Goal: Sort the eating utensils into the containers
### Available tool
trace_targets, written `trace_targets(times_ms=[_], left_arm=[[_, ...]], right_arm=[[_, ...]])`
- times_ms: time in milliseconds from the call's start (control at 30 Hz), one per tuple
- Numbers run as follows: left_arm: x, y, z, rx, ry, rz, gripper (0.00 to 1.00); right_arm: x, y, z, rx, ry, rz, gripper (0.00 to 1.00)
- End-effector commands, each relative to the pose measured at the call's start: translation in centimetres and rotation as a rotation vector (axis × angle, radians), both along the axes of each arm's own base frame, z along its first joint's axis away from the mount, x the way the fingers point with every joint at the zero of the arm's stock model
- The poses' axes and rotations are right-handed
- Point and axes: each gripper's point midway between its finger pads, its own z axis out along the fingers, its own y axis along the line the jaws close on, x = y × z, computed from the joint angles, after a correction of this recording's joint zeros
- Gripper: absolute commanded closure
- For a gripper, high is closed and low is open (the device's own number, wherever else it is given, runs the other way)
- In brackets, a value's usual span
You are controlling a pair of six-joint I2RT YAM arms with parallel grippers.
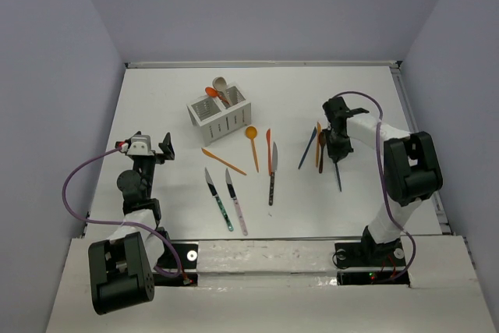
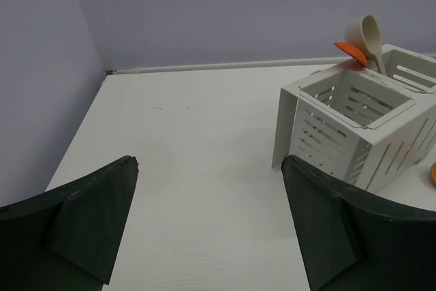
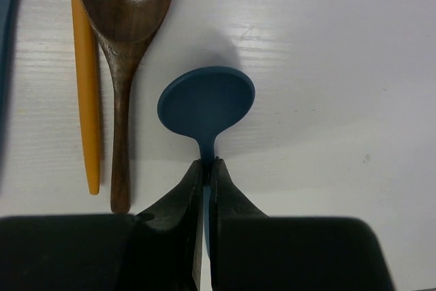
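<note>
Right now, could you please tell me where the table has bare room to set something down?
Bare: the back-left corner left of the caddy, the strip behind it, and the near stretch right of the dark-handled knife. Crowded: the middle in front of the caddy, and around the brown spoon.

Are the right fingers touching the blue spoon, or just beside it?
Touching. The right wrist view shows the right gripper with its fingers closed on the blue spoon handle just below the bowl, no gap either side.
</note>
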Motion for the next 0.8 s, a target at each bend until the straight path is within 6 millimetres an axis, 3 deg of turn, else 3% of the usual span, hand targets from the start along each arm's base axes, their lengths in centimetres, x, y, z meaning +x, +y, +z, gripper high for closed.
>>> trace_targets(times_ms=[0,33,67,133,167,233,267,367,433,500,600,633,667,733,767], left_arm=[[-3.0,-0.5,2.8,0.07,-0.205,0.008,0.01],[-2.9,-0.5,2.8,0.069,-0.205,0.008,0.01],[-2.8,-0.5,2.8,0.068,-0.202,0.008,0.01],[-2.7,-0.4,2.8,0.066,-0.199,0.01,0.01],[-2.7,-0.4,2.8,0.065,-0.201,0.01,0.01],[-2.7,-0.4,2.7,0.062,-0.198,0.012,0.01],[-2.7,-0.4,2.8,0.062,-0.2,0.012,0.01],[-2.6,-0.4,2.6,0.062,-0.193,0.011,0.01],[-2.5,-0.3,2.5,0.061,-0.188,0.013,0.01],[-2.5,-0.3,2.5,0.061,-0.188,0.013,0.01],[-2.4,-0.3,2.5,0.061,-0.186,0.013,0.01],[-2.4,-0.3,2.4,0.061,-0.185,0.011,0.01],[-2.4,-0.3,2.6,0.063,-0.188,0.012,0.01],[-2.4,-0.3,2.5,0.063,-0.185,0.012,0.01],[-2.4,-0.3,2.5,0.063,-0.185,0.012,0.01]], right_arm=[[4.2,0.9,9.0,0.046,-0.302,-0.05,1.0],[5.3,2.5,11.4,0.107,-0.389,-0.023,1.0],[7.1,6.6,16.9,0.274,-0.575,0.068,1.0],[7.9,11.5,22.9,0.436,-0.786,0.196,1.0],[7.5,16.0,28.6,0.53,-1.013,0.338,1.0],[6.7,19.6,33.6,0.569,-1.255,0.453,1.0],[5.8,22.3,37.8,0.588,-1.462,0.569,1.0],[6.8,24.8,40.0,0.651,-1.612,0.583,1.0],[10.0,27.6,40.4,0.681,-1.607,0.571,1.0],[13.0,30.4,38.8,0.695,-1.571,0.58,1.0],[14.3,33.5,37.2,0.741,-1.558,0.634,1.0],[15.8,34.6,34.6,0.722,-1.515,0.638,1.0],[16.7,34.8,35.3,0.715,-1.535,0.613,1.0],[17.8,35.4,33.9,0.699,-1.517,0.606,1.0],[18.5,36.0,32.0,0.682,-1.491,0.614,1.0]])
